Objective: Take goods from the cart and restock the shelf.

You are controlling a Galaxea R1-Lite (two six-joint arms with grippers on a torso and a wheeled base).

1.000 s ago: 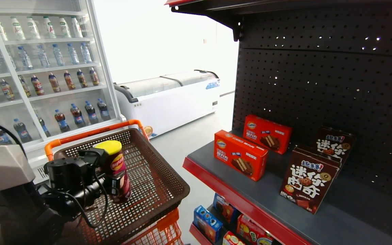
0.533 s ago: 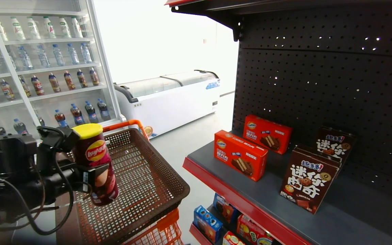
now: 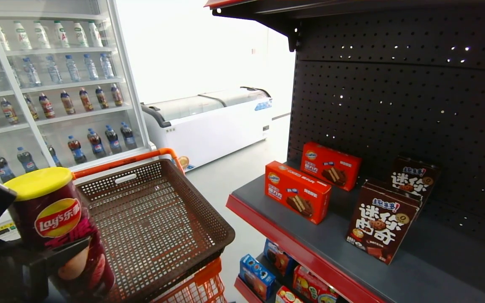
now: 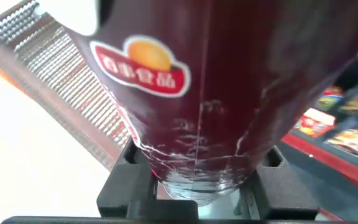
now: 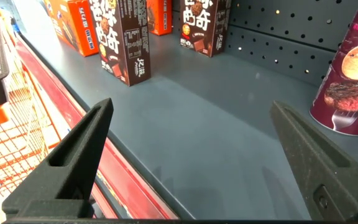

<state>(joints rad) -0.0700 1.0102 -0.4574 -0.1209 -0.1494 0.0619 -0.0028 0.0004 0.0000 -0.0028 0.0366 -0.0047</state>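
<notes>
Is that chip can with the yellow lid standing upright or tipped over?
Roughly upright, leaning slightly: the chip can has its yellow lid on top, and the left gripper is clamped around its body.

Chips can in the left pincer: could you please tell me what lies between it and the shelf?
In the head view, the cart's brown mesh basket lies between the chips can and the shelf, followed by a strip of grey floor.

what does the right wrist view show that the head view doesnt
Only the right wrist view: the open right gripper and a purple chip can standing on the shelf. Only the head view: a yellow-lidded chip can held up, the drinks fridge and the chest freezer. Both: the shelf, the brown boxes, the red boxes and the cart.
</notes>
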